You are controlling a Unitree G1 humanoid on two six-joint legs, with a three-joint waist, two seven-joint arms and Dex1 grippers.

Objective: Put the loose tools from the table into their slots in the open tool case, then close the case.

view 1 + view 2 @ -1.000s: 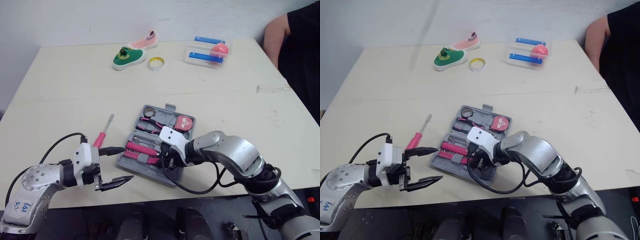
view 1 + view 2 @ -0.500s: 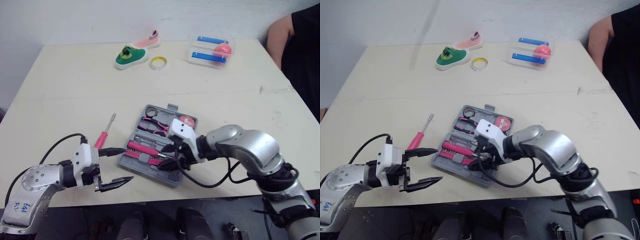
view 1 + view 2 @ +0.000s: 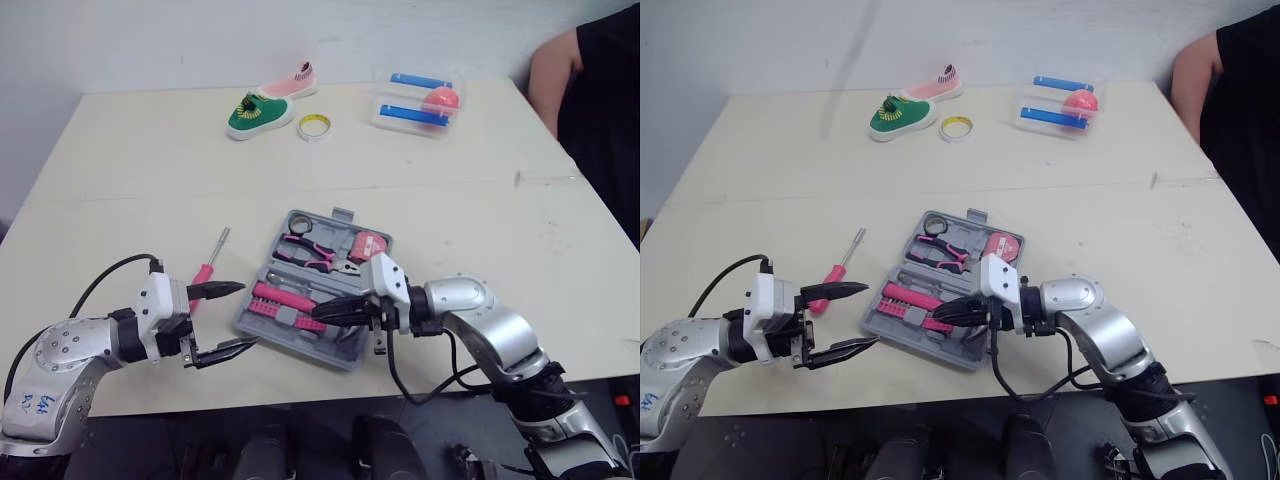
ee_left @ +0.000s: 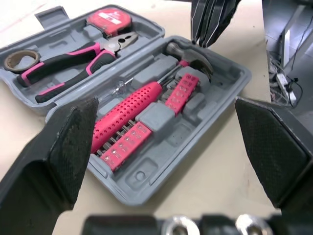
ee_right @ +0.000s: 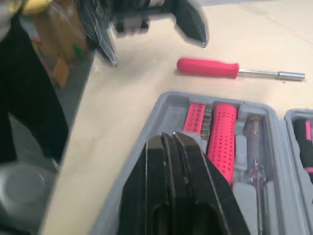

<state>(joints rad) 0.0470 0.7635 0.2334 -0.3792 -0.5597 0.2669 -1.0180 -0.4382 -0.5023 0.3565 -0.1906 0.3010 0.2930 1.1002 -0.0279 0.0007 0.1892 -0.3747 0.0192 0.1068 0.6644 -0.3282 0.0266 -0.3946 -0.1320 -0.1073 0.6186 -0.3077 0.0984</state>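
Observation:
The grey tool case (image 3: 300, 348) lies open near the table's front edge, with a pink-handled hammer (image 3: 285, 297), pliers (image 3: 310, 250) and a red tape measure (image 3: 367, 246) in its slots. A red-handled screwdriver (image 3: 206, 272) lies loose on the table just left of the case. My left gripper (image 3: 246, 315) hovers open at the case's left corner, its upper finger beside the screwdriver handle. My right gripper (image 3: 322, 311) is shut with nothing in it, pointing left over the case's front half. The right wrist view shows its shut fingers (image 5: 171, 147) above the hammer handle (image 5: 221, 137).
At the back of the table are a green shoe (image 3: 258, 113), a pink shoe (image 3: 290, 82), a roll of tape (image 3: 313, 126) and a clear box (image 3: 415, 103) with blue pieces and a pink ball. A person (image 3: 590, 110) sits at the far right.
My right arm has swung back to the right; its gripper has come up out of the case and now points left over it. The left gripper has risen slightly toward the screwdriver.

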